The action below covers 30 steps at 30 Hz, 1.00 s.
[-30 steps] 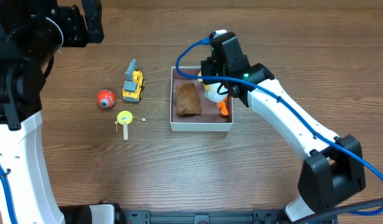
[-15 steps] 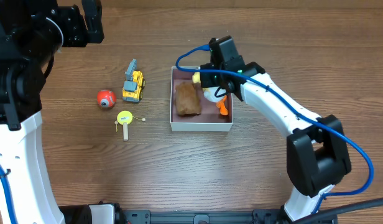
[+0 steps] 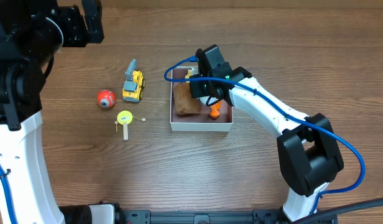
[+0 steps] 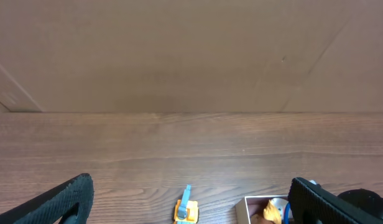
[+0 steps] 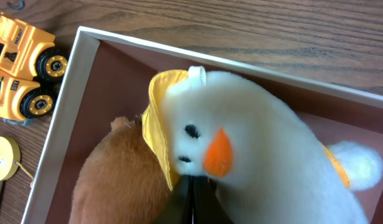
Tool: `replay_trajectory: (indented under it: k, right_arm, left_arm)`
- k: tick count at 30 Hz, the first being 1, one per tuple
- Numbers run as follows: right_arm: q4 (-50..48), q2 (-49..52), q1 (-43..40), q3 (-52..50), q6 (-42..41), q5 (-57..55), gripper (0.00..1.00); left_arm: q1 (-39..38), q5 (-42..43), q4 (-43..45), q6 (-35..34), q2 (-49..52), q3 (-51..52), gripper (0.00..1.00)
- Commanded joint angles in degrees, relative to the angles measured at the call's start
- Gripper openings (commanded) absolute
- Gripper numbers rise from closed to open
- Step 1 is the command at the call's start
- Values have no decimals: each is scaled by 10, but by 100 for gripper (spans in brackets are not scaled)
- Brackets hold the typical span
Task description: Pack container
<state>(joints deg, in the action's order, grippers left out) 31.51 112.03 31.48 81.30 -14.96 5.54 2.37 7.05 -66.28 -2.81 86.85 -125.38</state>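
Note:
The container (image 3: 201,127) is a shallow white-walled box with a pink inside, at the table's middle; its rim also shows in the right wrist view (image 5: 61,118). A brown plush toy (image 3: 185,102) lies in its left half. My right gripper (image 3: 202,84) hangs over the box, shut and empty, pushing against a white plush duck (image 5: 260,130) with an orange beak and yellow hood. The duck's orange feet (image 3: 214,112) show below the arm, and the duck leans against the brown plush (image 5: 117,180). My left gripper (image 4: 191,202) is open and empty, high at the far left (image 3: 86,25).
Left of the box lie a yellow toy truck (image 3: 133,85), a red ball (image 3: 106,98) and a yellow disc on a stick (image 3: 124,118). The truck also shows in the left wrist view (image 4: 186,211) and the right wrist view (image 5: 20,68).
My right gripper has moved left across the box pushing the duck, from the right half toward the brown plush. The left arm has not moved.

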Motion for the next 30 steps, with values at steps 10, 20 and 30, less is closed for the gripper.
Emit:
replay_trajectory:
  k: [10,20,30]
  right_arm:
    - [4,-34,0,2,19,-5,4]
    - [-4,-102,-8,2,18,-5,4]
    - [-59,-17,-8,2,14,-33,4]
  left_arm:
    - [2,-2,0,11,0,-3,100]
    - [2,-2,0,11,0,-3,100]
    - [2,-2,0,11,0,-3,100]
